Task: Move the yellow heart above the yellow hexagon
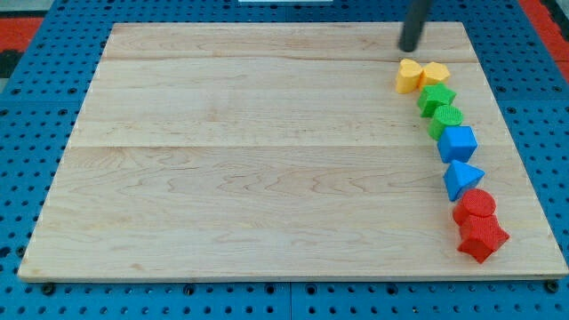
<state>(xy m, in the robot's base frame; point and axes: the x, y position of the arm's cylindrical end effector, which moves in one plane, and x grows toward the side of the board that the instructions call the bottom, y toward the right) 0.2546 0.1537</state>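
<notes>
Nearest the lens, red blocks (480, 224) end a crowded column on the view's right, where my tip (410, 49), a bare rod without fingers, hovers just above the touching yellow heart (409, 76) and yellow hexagon (436, 74), risking shoving both.

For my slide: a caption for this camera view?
My tip sits just above the yellow heart, beside the yellow hexagon, heading a block column.

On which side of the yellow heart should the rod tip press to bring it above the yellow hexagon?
Probably the lower-left side, which is free: the yellow heart touches the yellow hexagon on its right. My tip stands just above the heart, so it must go round first.
</notes>
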